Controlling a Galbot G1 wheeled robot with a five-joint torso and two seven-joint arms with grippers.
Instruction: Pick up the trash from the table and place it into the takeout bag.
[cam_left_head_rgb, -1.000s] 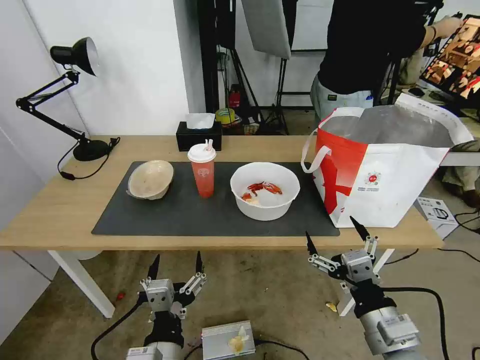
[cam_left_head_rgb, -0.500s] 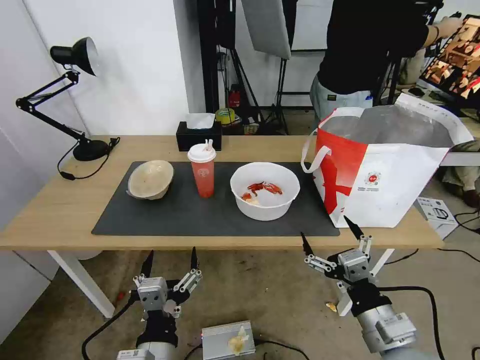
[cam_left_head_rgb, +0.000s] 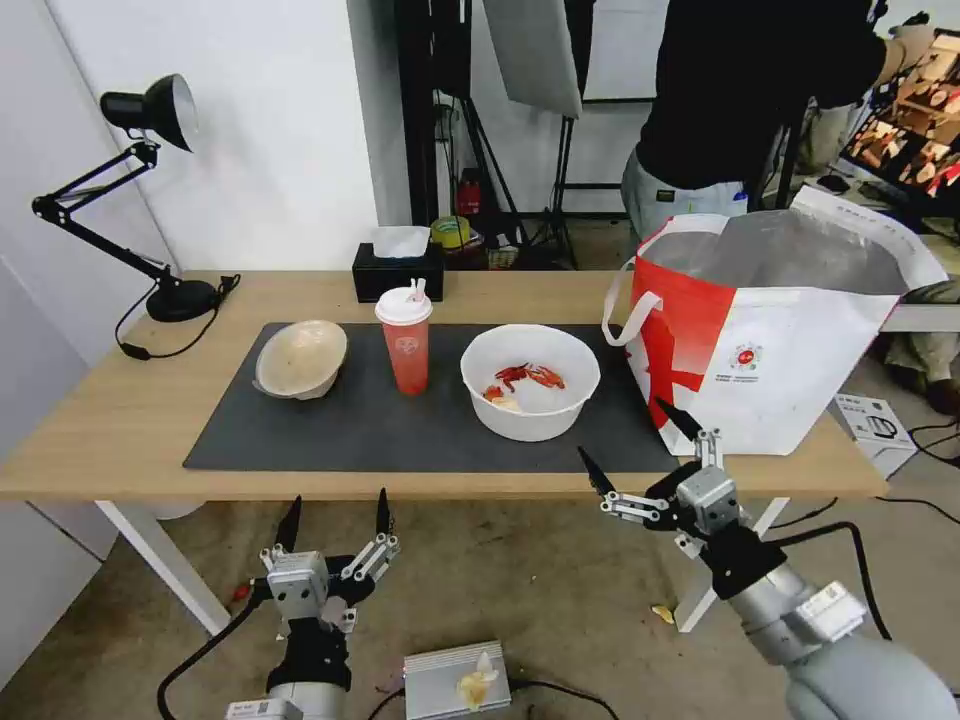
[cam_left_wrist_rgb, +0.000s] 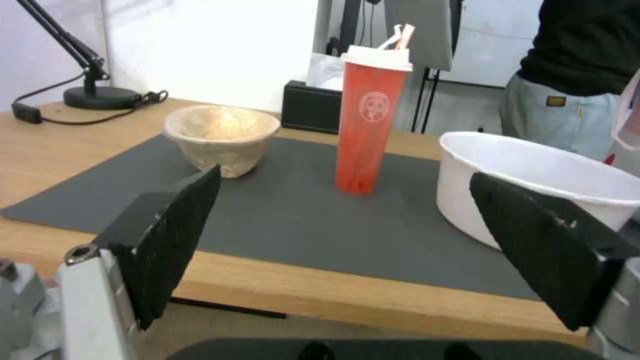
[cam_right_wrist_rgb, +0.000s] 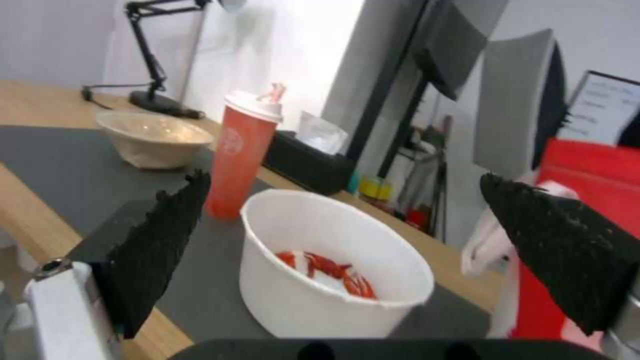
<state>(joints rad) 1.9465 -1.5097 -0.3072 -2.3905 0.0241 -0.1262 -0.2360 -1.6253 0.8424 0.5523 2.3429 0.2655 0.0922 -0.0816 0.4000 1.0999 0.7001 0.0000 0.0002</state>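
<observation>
Head view: the table (cam_left_head_rgb: 120, 420) carries a dark grey mat (cam_left_head_rgb: 380, 430), taken here as the landmark. On the mat, from the robot's left to its right, stand the beige bowl (cam_left_head_rgb: 300, 358), the red cup (cam_left_head_rgb: 404, 345) and the white bowl (cam_left_head_rgb: 530, 380). The takeout bag (cam_left_head_rgb: 790, 340) stands just off the mat's right end, its mouth open upward and its foil lining exposed. A black desk lamp (cam_left_head_rgb: 150, 200) sits beyond the mat's far left corner and a black tissue box (cam_left_head_rgb: 398, 270) just behind its far edge.

The right gripper (cam_left_head_rgb: 632, 446) hovers over the mat's near right corner, fingers spread wide and empty, close to the white bowl and the foot of the bag. The left gripper (cam_left_head_rgb: 335, 515) hovers above table height, short of the table's front edge, in front of the mat's near edge, fingers likewise apart and empty.

Left wrist view: the beige bowl (cam_left_wrist_rgb: 222, 137) appears in profile, tilted, its opening turned partly toward the camera; the red cup (cam_left_wrist_rgb: 369, 117) stands upright, long axis vertical, straw at the top; the white bowl's (cam_left_wrist_rgb: 540, 185) contents are hidden by its wall.

Right wrist view: this higher angle looks into the white bowl (cam_right_wrist_rgb: 333, 265), showing red crayfish scraps (cam_right_wrist_rgb: 330, 272) on its floor, which the left wrist view hides. The red cup (cam_right_wrist_rgb: 243, 152) stands behind it, with the beige bowl (cam_right_wrist_rgb: 152, 137) farther along the mat.
</observation>
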